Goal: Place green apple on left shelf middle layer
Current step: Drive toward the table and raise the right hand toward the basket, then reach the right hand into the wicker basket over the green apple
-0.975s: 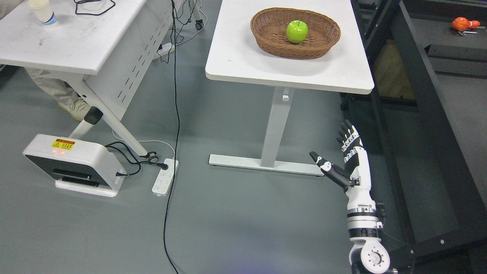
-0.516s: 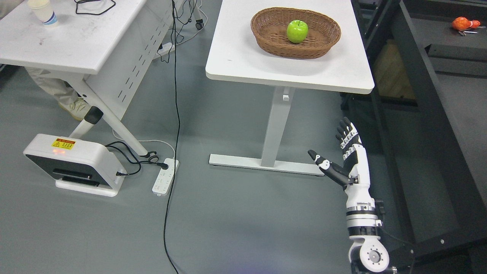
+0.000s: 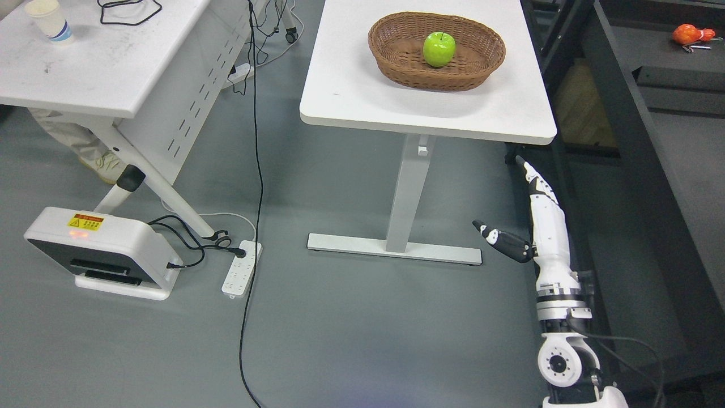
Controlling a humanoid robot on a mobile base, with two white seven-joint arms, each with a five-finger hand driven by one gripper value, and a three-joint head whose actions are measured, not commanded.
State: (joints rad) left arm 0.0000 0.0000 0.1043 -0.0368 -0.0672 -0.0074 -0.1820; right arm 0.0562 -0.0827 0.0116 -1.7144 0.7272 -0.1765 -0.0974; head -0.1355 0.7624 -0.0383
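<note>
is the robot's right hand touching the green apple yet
Apart. In the head view the right hand hangs open below the table edge, while the green apple sits in the wicker basket on top.

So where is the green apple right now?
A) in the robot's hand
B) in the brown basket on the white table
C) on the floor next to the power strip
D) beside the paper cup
B: the green apple sits inside the brown basket on the white table, while the right hand is low down by the table's edge, open and holding nothing.
</note>
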